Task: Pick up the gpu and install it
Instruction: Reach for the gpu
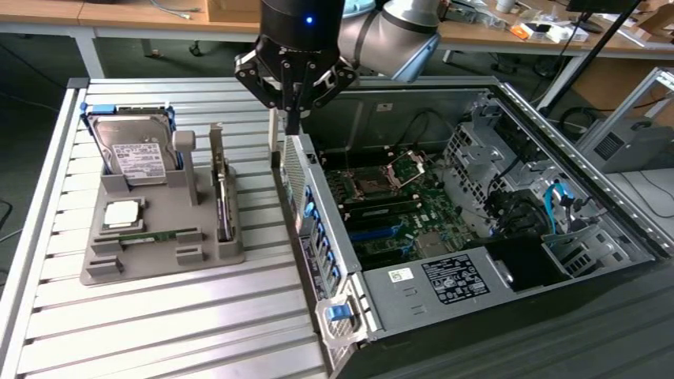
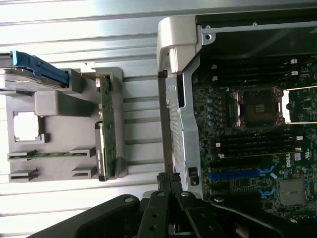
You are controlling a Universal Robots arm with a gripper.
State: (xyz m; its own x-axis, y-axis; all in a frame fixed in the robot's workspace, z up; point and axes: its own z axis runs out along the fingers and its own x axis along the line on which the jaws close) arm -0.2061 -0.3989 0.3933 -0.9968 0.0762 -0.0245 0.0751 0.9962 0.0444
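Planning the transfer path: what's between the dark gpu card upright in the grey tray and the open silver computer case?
Only the tray's edge, then bare ribbed metal table, between gpu and case; both views.

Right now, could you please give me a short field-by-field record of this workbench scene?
gripper: shut, holding nothing, above the gap between holder and case wall
gpu: standing on edge in the grey holder, untouched
hard drive: standing in the holder's far slot
memory stick: standing on edge in the holder
computer case: open, on its side, motherboard exposed
task state: gpu not yet picked up
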